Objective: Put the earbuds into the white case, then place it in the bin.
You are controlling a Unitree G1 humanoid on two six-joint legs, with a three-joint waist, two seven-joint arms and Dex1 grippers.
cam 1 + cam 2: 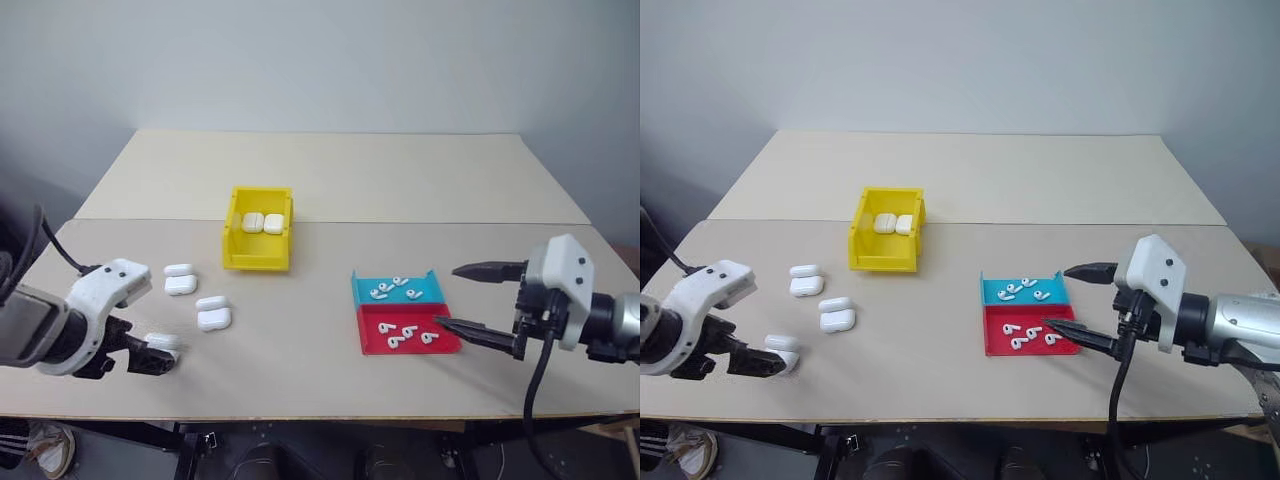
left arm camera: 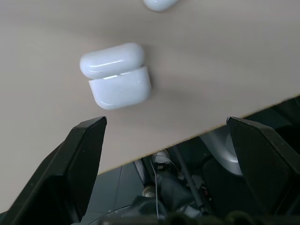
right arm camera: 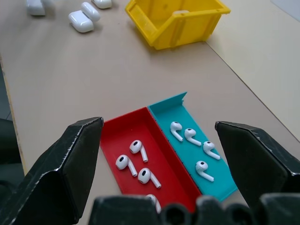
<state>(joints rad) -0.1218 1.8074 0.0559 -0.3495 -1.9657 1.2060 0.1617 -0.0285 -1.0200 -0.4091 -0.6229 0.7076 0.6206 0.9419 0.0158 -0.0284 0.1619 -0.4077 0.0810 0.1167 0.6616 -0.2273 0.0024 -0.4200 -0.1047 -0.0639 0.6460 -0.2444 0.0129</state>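
Table: I see a big tan table [image 1: 330, 180] with a seam line across the middle.
Bin: the yellow bin [image 1: 258, 256] sits near the middle of the table, a bit toward 10 o'clock. Two white cases lie inside it [image 1: 263, 223], side by side.
Tray: the teal-and-red tray [image 1: 445, 342] lies at about 4 o'clock from the bin. The teal half is the far one and the red half is the near one.
Earbuds: little white earbuds [image 1: 398, 289] lie in both halves, four in the teal part and four in the red part.
Loose cases: one white case [image 1: 181, 279] lies at 8 o'clock from the bin, and a second one [image 1: 213, 313] lies just past it toward 5 o'clock. Both have lids ajar.
Near case: a third white case [image 2: 116, 75] lies close to the table's front edge, lid partly up.
Left gripper: my left gripper [image 1: 150, 358] is spread wide with nothing in it. It points down by the front edge, right beside that near case.
Right gripper: my right gripper [image 1: 470, 300] is also spread wide and grips nothing. It points in at the tray from 3 o'clock, one finger by the red half's near corner.
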